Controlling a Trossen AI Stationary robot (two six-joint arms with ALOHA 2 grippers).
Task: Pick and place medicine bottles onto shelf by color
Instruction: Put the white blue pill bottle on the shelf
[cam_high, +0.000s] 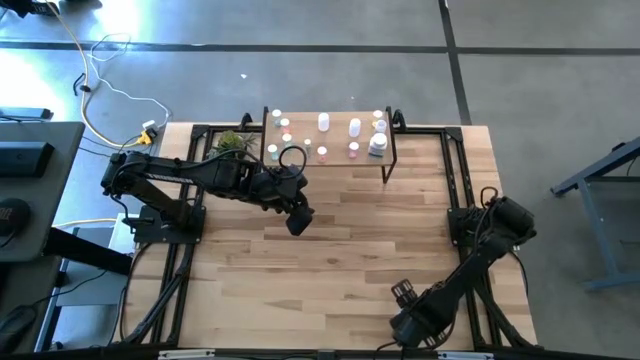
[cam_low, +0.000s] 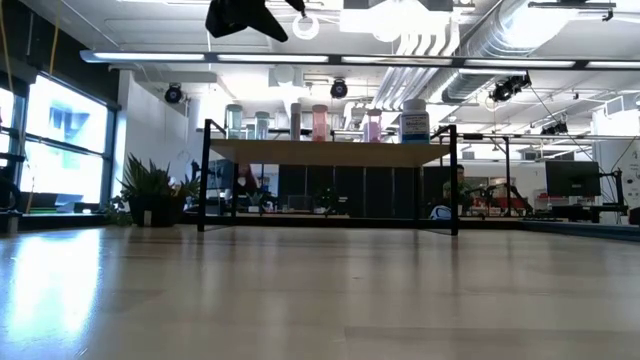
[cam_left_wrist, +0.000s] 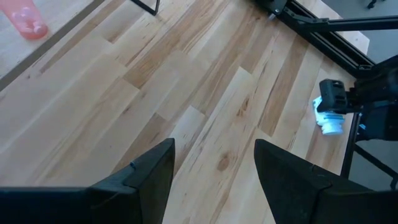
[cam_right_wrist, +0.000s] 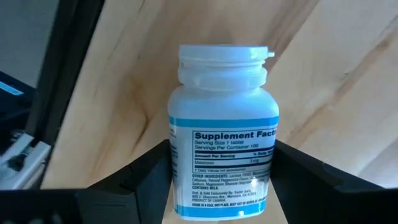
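The left gripper (cam_high: 298, 222) hung over the pale wooden worktop (cam_high: 330, 260) just left of centre frame in the high view, below the shelf. Its dark fingers (cam_left_wrist: 146, 180) stood apart with nothing between them, only bare planks showing in the gap.

Down at the lower right of the high view, the right gripper (cam_high: 403, 292) sat near the worktop's bottom edge. Its wrist view was filled by a white plastic medicine bottle with a blue-banded supplement label (cam_right_wrist: 222, 146), cap pointing to the top of that frame, and the two dark fingers (cam_right_wrist: 134, 180) on either side of it: closing, but not yet clamped on the bottle. The same bottle (cam_left_wrist: 328, 118) showed at the right of the left wrist view, between the fingers of that far gripper.

The small light-wood shelf on thin black legs (cam_high: 330, 160) stood at upper centre of the high view, with a scatter of little bottles on its board (cam_high: 324, 123), white ones and a few pink, plus a larger white bottle with a blue label (cam_high: 377, 145) toward its right end. In the low view they stood upright in a row along the shelf top (cam_low: 330, 153). A small green potted plant (cam_high: 232, 142) sat just off the shelf's left end.
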